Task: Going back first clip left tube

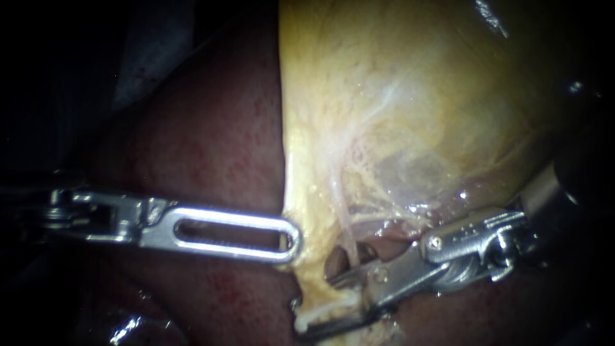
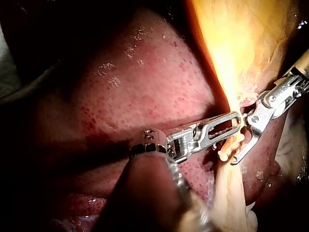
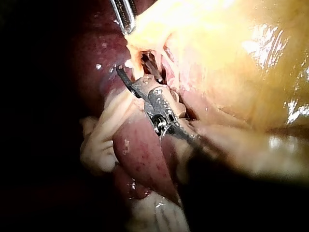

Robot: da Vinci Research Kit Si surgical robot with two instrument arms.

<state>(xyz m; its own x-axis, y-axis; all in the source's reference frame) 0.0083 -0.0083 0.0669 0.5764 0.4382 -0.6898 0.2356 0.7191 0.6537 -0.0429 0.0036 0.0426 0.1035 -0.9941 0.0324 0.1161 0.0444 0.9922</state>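
The yellow gallbladder (image 1: 410,96) fills the upper right of the endoscope view, and dark red liver (image 1: 211,128) lies to its left. My left instrument (image 1: 291,240) comes in from the left; its slotted jaws lie together on the gallbladder's lower edge and seem to pinch it. A thin pale tube (image 1: 346,230) runs down from the gallbladder into a small dark window. My right instrument (image 1: 318,304) enters from the right with its jaws open, one on each side of the tissue below that window. I can make out a whitish clip across the tissue at its lower jaw. The left wrist view shows both instruments (image 2: 235,121) tip to tip.
Pale fatty strands (image 1: 320,314) hang under the gallbladder's edge by the right instrument's lower jaw. In the right wrist view a fold of pale tissue (image 3: 104,140) and a lobe of liver (image 3: 145,159) lie beside the right instrument's shaft. Darkness surrounds the lit field.
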